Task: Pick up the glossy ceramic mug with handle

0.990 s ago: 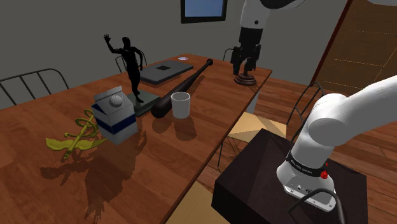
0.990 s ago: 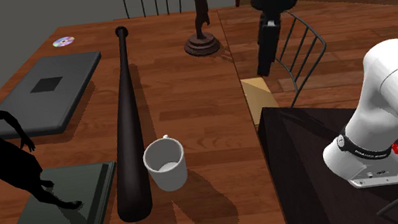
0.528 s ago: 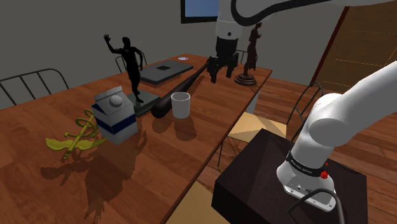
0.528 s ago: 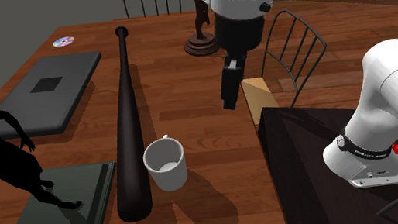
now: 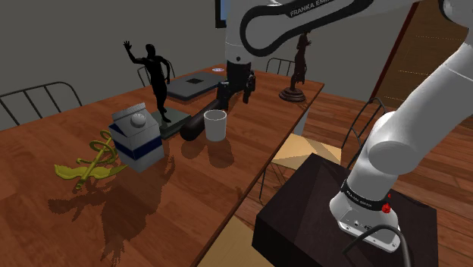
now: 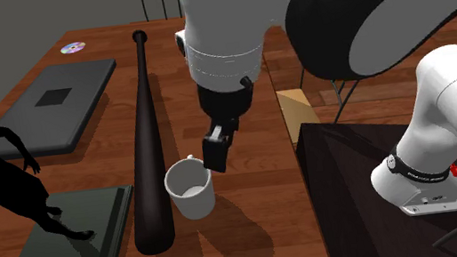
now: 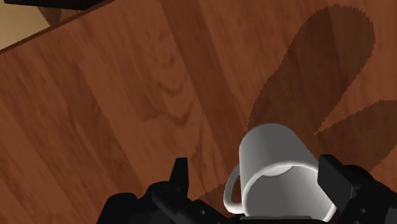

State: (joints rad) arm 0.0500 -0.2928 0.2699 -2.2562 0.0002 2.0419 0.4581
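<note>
Mug: a plain white mug stands upright and open-mouthed on the wooden table. It is near the long edge that faces the stand and about midway along that edge.
Mug handle: turned away from the thick end of the bat, toward the table's far end in the second exterior view.
Gripper: the black gripper hangs just above the mug's rim and points down at it.
Fingers: spread apart. The wrist view shows the fingers on either side of the mug, with the handle toward one of them. I can see no grip on the mug.
Bat: a dark baseball bat lies lengthwise on the table, its thick end just beside the mug.
Figure: a black figure on a dark slab stands on the far side of the bat from the mug.
Laptop: a closed grey laptop lies beyond the bat, toward the far corner.
Carton: a white and blue carton stands near the figure, further from the stand-side edge than the mug.
Statuette: a brown statuette stands at the far corner on the stand-side edge.
</note>
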